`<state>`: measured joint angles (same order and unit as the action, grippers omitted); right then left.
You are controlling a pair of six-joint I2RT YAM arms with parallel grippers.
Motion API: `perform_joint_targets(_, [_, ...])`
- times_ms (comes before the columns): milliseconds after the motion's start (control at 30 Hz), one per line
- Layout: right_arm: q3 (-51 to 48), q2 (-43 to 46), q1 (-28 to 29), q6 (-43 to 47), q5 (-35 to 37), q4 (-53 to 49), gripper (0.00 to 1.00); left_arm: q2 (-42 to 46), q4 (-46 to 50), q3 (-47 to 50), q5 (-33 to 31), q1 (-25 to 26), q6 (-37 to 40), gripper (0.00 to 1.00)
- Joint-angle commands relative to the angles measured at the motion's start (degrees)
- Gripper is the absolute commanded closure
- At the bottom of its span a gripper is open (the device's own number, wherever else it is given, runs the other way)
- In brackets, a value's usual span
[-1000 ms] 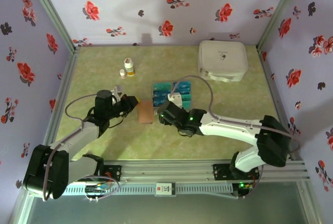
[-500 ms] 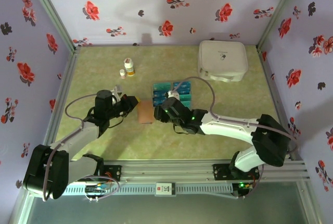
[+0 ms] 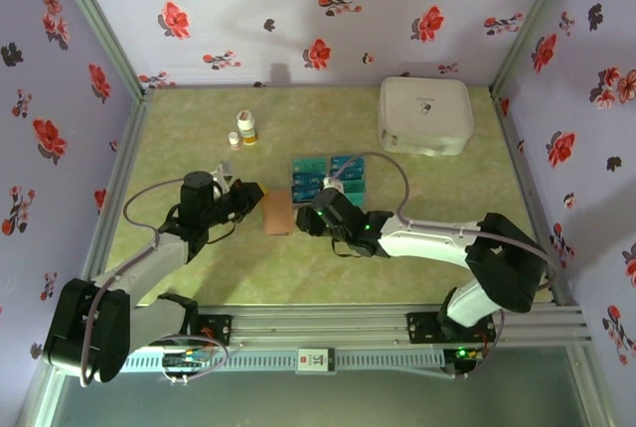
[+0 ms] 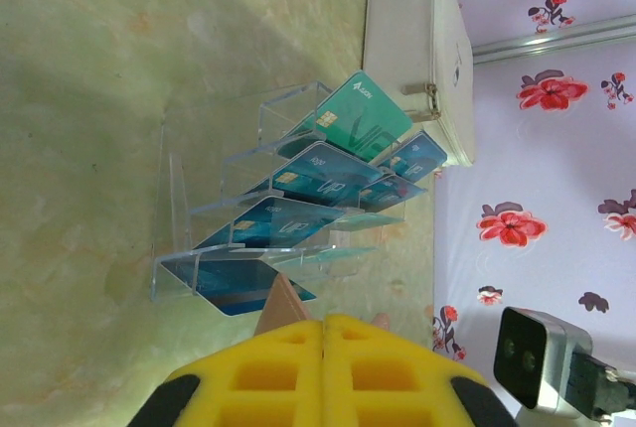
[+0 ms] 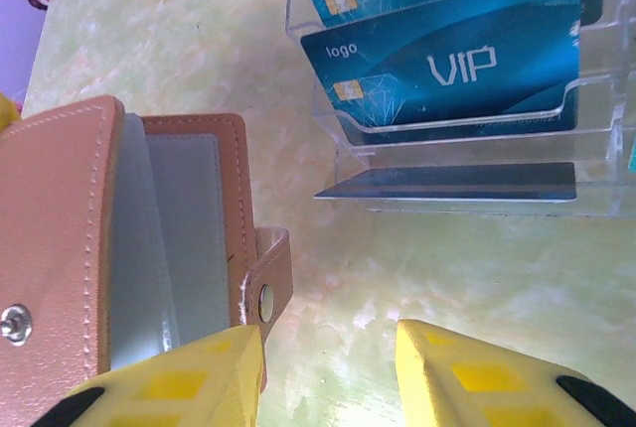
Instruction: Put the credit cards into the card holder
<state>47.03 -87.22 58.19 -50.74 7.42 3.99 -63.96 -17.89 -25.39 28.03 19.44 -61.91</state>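
Left hand (image 4: pixel 324 333): the yellow fingers are pressed together, pinching one cover of the card holder. A brown corner sticks out past the fingertips in the left wrist view.
Right hand (image 5: pixel 326 343): the fingers stand a moderate way apart with nothing between them. It sits low over the desk, just right of the card holder. The finger nearer the card holder is right beside the strap; whether they touch cannot be told.
Card holder (image 5: pixel 60 248): brown, and on the desk between the two hands, just in front of and left of the clear stand. It is open, with one cover raised on the left-hand side and grey see-through pockets showing inside. A short strap with a metal snap points toward the right hand.
Credit cards (image 5: pixel 447 70): teal-blue and standing in the stepped tiers of the clear stand. Two marked "VIP" face the right wrist camera, and one lies flat in the lowest tier. The left wrist view shows a greener card in the far tier.
Clear stand (image 4: pixel 171 199): stepped, with two columns side by side, near the middle of the desk.
White case (image 3: pixel 425 114): closed, at the back right, well apart from both hands.
Bottles (image 3: pixel 245 129): two small ones stand upright at the back left, just beside each other.
Desk (image 3: pixel 417 199): pale green and mottled, with flowered walls on three sides.
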Motion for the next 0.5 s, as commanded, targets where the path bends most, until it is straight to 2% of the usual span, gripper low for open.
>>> perform_joint_targets(0, [0.9,-1.5,-0.5,-0.7,-1.0,1.9,0.6,1.0,-0.1,-1.3,-0.1,-0.3,1.0,1.0])
perform_joint_targets(233, [1.6,-2.0,-0.8,-0.7,-2.3,2.9,0.61,1.1,-0.1,-1.2,-0.1,-0.3,1.0,1.0])
perform_joint_targets(467, [0.2,1.0,-0.7,-1.2,-2.8,3.6,0.57,1.2,-0.1,-1.1,-0.1,-0.3,1.1,1.0])
